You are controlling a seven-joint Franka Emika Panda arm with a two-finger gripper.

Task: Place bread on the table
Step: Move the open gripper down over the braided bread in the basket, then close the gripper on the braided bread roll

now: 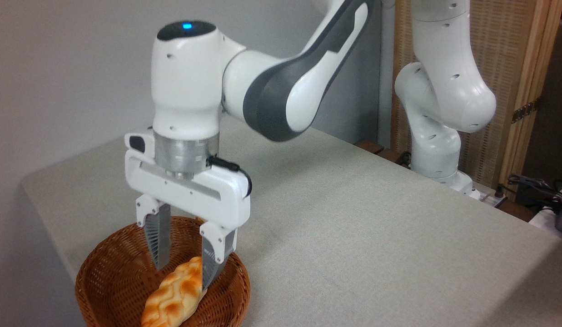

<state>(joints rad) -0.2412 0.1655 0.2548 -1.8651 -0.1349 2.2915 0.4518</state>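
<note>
Looking left first: bread lies in the wicker basket, gripper spread open straddling its upper end. Seems light, glossy, maybe slippery, so I'd pinch mid-loaf. Bare table waits rightward.

No text, label, brand or number can be read anywhere (the faint embossed marking on the grey ribbed finger of the white two-finger gripper is too blurred).

Single fixed camera; raised, near table corner; angled down.
</note>
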